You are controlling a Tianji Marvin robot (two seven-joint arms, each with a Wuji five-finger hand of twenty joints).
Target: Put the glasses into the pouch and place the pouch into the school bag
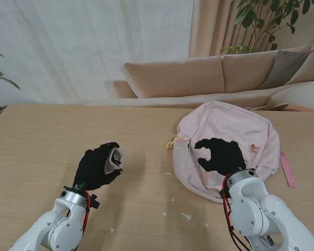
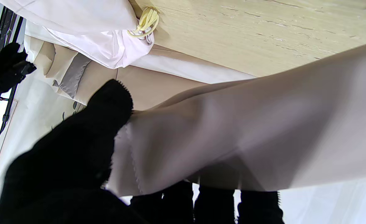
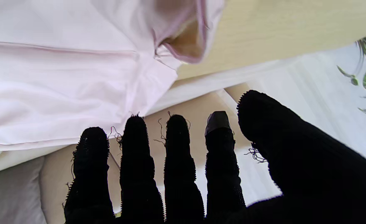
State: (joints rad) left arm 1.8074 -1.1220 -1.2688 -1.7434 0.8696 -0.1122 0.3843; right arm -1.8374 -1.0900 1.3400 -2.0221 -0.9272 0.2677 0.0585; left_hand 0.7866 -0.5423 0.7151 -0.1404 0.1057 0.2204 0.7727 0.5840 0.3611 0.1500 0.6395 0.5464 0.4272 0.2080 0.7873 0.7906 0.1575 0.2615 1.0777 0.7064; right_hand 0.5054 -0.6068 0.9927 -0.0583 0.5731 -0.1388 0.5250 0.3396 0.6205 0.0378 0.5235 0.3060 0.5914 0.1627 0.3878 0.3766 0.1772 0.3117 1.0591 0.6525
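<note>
Nearest the stand camera, the left hand [image 1: 98,167] in its black knit glove was closed around the pouch [image 1: 115,159], a smooth beige-grey fabric sleeve bunched in the fingers; the left wrist view showed its long axis running across the fingers, away from the school bag [image 1: 227,149]. The glasses could not be made out. At about four o'clock on the pale woodgrain tabletop [image 1: 52,136], the right hand [image 1: 223,155] hovered over the bag with fingers spread, gripping nothing. The bag was soft, rumpled pale pink cloth, roundish, lying flat, a yellow cord tassel [image 1: 171,142] at its nine o'clock edge.
</note>
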